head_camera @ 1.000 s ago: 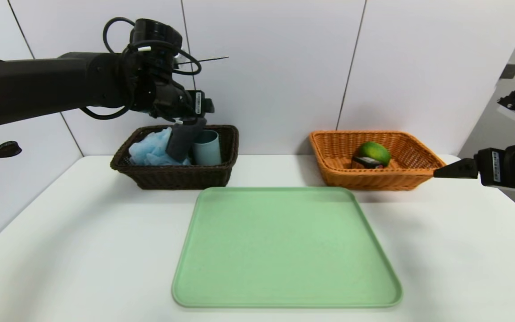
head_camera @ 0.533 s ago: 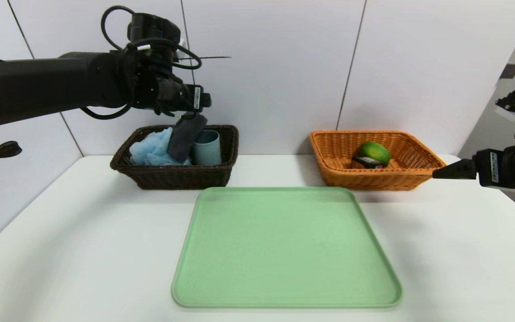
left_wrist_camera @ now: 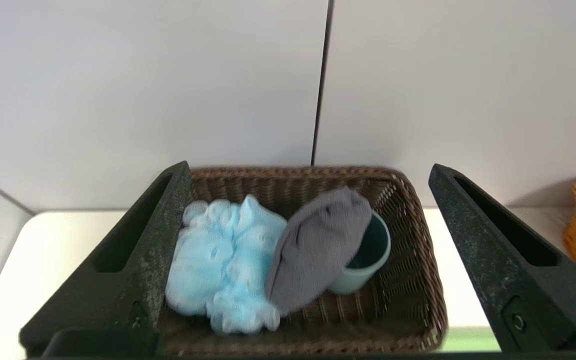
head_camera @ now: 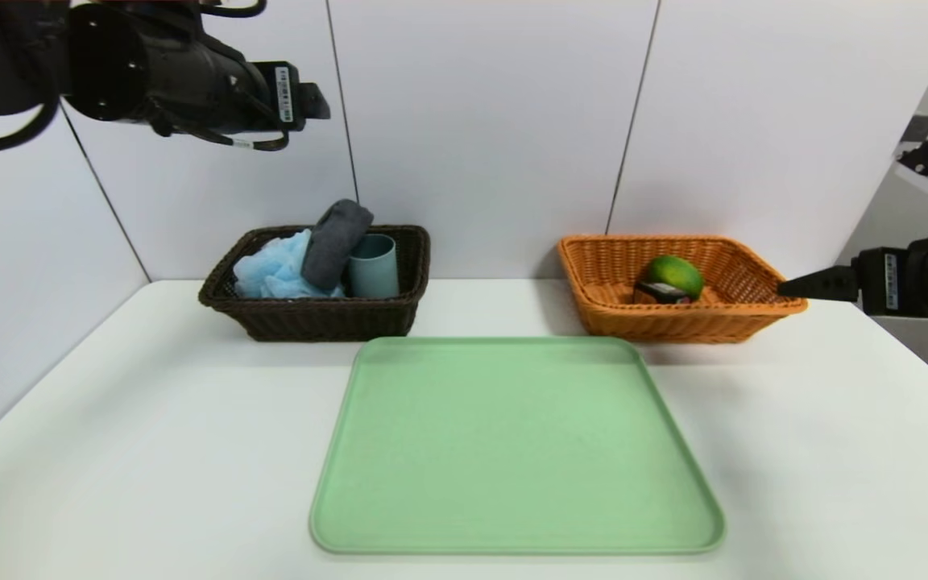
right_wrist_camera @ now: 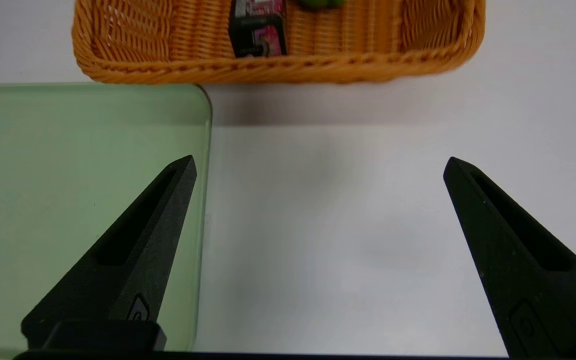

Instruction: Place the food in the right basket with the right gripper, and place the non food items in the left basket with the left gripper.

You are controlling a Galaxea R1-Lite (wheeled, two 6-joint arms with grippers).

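Observation:
The dark brown left basket holds the light-blue bath puff, the teal cup and the grey towel, which leans over the cup. My left gripper hangs open high above and left of this basket, empty. From the left wrist I see the left gripper open above the basket, with the puff, towel and cup inside. The orange right basket holds the green fruit and the black box. My right gripper stands open and empty beside that basket's right end.
An empty light-green tray lies on the white table in front of both baskets. In the right wrist view the right gripper hovers over bare table between the tray and the orange basket. A white wall is close behind.
My left gripper has let go of the towel and risen up and to the left, away from the brown basket. The towel stays leaning on the cup. The right gripper lifted slightly.

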